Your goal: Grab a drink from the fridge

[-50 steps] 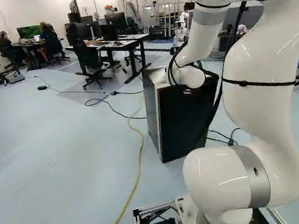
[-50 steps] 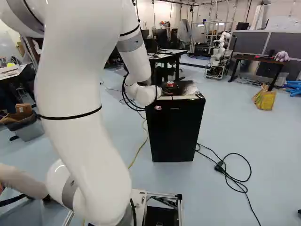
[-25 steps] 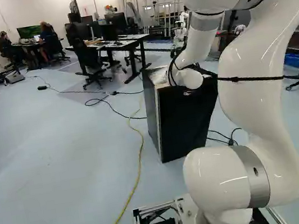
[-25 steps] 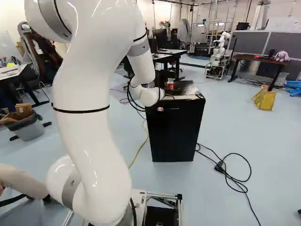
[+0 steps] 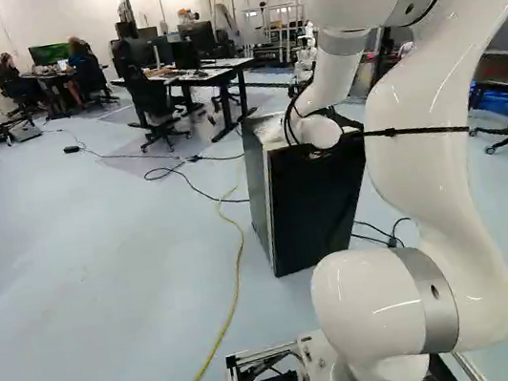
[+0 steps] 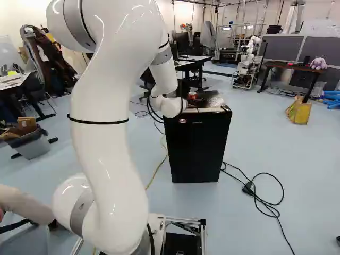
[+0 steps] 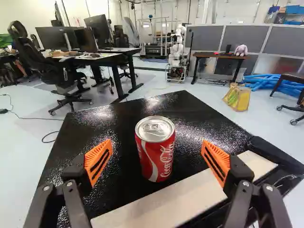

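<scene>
The pincer stands with its fingers wide apart, orange pads facing each other. The red drink can is upright just ahead of the pincer, in line with the gap and apart from both pads, on the black top of the fridge. A pale strip crosses nearer the pincer than the can.

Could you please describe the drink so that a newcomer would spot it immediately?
Find the black mini fridge standing on the pale floor. On its glossy dark top, just behind the pale strip near the front edge, stands a red soda can with a silver lid, the only red thing up there.
</scene>
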Controlling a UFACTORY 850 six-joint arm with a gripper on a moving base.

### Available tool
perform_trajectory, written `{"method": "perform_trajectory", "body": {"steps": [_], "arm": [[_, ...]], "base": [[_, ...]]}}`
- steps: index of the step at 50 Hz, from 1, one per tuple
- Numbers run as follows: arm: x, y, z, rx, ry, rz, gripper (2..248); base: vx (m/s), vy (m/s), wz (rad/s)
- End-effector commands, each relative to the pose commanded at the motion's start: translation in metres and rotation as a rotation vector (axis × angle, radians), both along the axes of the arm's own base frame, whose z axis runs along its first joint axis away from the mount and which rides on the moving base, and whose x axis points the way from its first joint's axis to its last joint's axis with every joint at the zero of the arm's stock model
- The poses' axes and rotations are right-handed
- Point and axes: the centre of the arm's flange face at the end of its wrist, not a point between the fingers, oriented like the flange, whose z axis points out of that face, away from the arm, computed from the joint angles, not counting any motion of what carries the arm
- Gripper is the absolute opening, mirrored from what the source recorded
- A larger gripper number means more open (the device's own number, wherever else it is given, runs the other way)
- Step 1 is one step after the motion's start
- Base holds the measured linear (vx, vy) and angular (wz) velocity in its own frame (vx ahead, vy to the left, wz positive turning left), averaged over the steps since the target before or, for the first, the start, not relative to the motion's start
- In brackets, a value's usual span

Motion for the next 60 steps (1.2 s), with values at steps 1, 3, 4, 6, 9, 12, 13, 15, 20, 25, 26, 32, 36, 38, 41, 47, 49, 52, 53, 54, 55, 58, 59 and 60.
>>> {"method": "perform_trajectory", "body": {"steps": [1,3,4,6,9,12,13,15,20,25,26,32,36,38,41,47,49,52,53,54,55,58,59,60], "arm": [[0.000,0.000,0.000,0.000,0.000,0.000,247],[0.001,0.000,0.000,0.000,0.000,0.000,247],[0.001,0.000,0.000,0.000,0.000,0.000,247],[0.001,0.000,0.000,0.000,-0.001,0.000,247],[0.001,0.000,0.000,0.000,-0.001,0.000,219],[0.001,0.000,0.000,0.000,-0.001,0.000,219],[0.001,0.000,0.000,0.000,-0.001,0.000,219],[0.001,0.000,0.000,0.000,-0.001,0.000,181],[0.001,0.000,0.000,0.000,-0.001,0.000,143],[0.001,0.000,0.000,0.000,-0.001,0.000,105],[0.001,0.000,0.000,0.000,-0.001,0.000,105],[0.001,0.000,0.000,0.000,-0.001,0.000,93],[0.001,0.000,0.000,0.000,-0.001,0.000,93],[0.001,0.000,0.000,0.000,-0.001,0.000,93],[0.001,0.000,0.002,-0.001,-0.004,0.000,93],[0.001,0.000,0.007,-0.003,-0.013,0.000,93],[0.000,0.000,0.009,-0.004,-0.016,0.000,93],[0.000,0.000,0.012,-0.005,-0.022,0.000,93],[0.000,0.000,0.014,-0.006,-0.024,0.000,93],[0.000,0.000,0.015,-0.006,-0.026,0.000,93],[0.000,0.000,0.016,-0.007,-0.027,0.000,93],[0.000,0.000,0.019,-0.008,-0.033,0.000,93],[0.000,0.000,0.020,-0.009,-0.035,0.000,93],[0.000,0.000,0.021,-0.009,-0.037,0.000,93]], "base": [[0.000,0.000,0.000],[0.000,0.000,0.000],[0.000,0.000,0.000],[0.000,0.000,0.000],[0.000,0.000,0.000],[0.000,0.000,0.000],[0.000,0.000,0.000],[0.000,0.000,0.000],[0.000,0.000,0.000],[0.000,0.000,0.000],[0.000,0.000,0.000],[0.000,0.000,0.000],[0.000,0.000,0.000],[0.000,0.000,0.000],[0.000,0.000,0.000],[0.000,0.000,0.000],[0.000,0.000,0.000],[0.000,0.000,0.000],[0.000,0.000,0.000],[0.000,0.000,0.000],[0.000,0.000,0.000],[0.000,0.000,0.000],[0.000,0.000,0.000],[0.000,0.000,0.000]]}}
